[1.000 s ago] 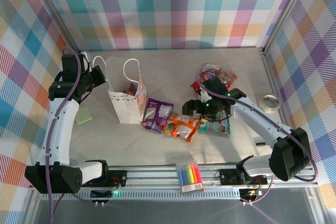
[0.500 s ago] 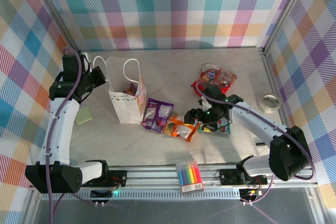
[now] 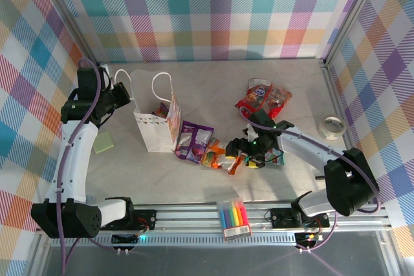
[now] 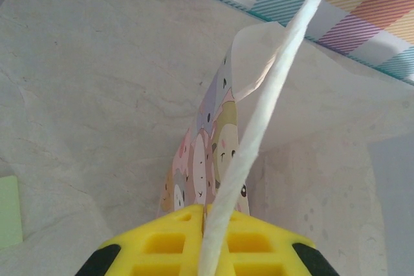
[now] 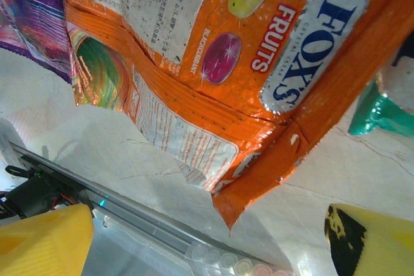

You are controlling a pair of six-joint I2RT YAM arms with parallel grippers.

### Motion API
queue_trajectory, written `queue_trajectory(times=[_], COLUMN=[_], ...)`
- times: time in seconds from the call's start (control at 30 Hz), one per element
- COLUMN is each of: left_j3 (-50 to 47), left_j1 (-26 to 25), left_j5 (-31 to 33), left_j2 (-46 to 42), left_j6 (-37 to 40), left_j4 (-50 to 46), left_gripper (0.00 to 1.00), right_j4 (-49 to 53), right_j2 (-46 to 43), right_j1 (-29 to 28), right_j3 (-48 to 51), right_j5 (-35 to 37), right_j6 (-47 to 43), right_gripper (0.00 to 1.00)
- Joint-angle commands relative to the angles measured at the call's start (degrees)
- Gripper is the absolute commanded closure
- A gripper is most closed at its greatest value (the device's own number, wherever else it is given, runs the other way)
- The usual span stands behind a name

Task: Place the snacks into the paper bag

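Orange glossy snack packet (image 5: 213, 63) is lined up just ahead of open right claw (image 5: 207, 237); white paper bag (image 3: 154, 130), cord handle (image 4: 259, 127) gripped by left claw (image 4: 207, 224), lies leftward.

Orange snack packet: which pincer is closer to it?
Right. The right pincer sits open at the orange packet; the left pincer is far off, clamped on the cord handle of the paper bag.

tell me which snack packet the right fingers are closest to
The orange one, between the purple and teal packets. The open right fingers sit either side of its corner. The red one lies farther back.
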State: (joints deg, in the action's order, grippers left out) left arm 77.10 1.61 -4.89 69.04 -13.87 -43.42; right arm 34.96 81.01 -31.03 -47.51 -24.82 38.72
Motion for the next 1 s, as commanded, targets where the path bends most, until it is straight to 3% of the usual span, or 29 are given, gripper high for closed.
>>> queue_trajectory(times=[0.0,0.7,0.97], left_j3=[-0.64,-1.17,-1.26], left_j1=[0.61,0.61,0.68], left_j5=[0.06,-0.01,-0.05], left_j2=[-0.03,-0.41,-0.15], left_j6=[0.8,0.95,0.86], left_j4=[-1.41,-1.11,-1.23], left_gripper=[0.9,0.9,0.9], right_j4=[-3.59,-12.89,-14.44], right_j2=[1.53,9.25,11.93], right_j1=[0.35,-2.42,-3.51], right_j3=[1.55,1.02,-1.03], right_j5=[-2.71,-2.91,-3.74], right_j6=[2.42,6.44,6.28], right_gripper=[0.08,0.09,0.14])
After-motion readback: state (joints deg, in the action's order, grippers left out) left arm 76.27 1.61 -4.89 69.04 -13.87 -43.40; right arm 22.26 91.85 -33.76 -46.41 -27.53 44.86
